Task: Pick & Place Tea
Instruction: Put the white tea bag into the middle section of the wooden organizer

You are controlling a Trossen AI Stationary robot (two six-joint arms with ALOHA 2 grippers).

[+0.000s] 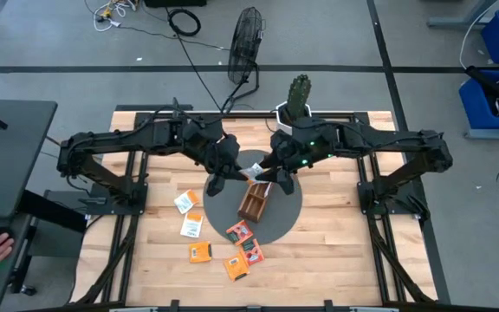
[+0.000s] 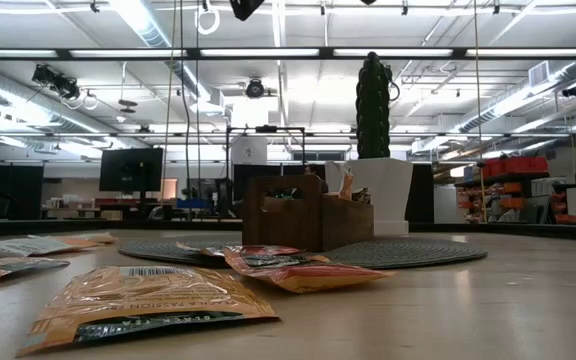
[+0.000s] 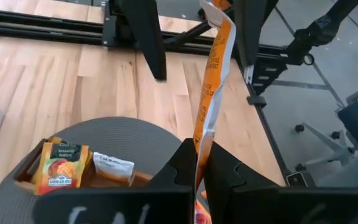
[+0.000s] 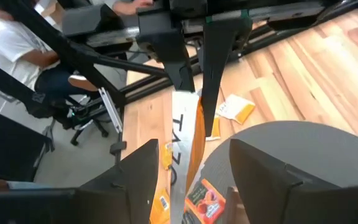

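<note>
Evidently mid hand-off above the round grey woven mat (image 1: 277, 217): left end effector (image 3: 199, 169) pinched together on one thin orange paper tea sachet (image 3: 211, 93), held edge-up, right end effector (image 4: 188, 165) spread wide around that same sachet, not gripping. Below, wooden compartment tray (image 1: 254, 204) on the mat, already holding a few flat sachets. More square foil-glossy sachets (image 1: 199, 251) scattered on the pale plank bench (image 1: 336, 260).
</note>
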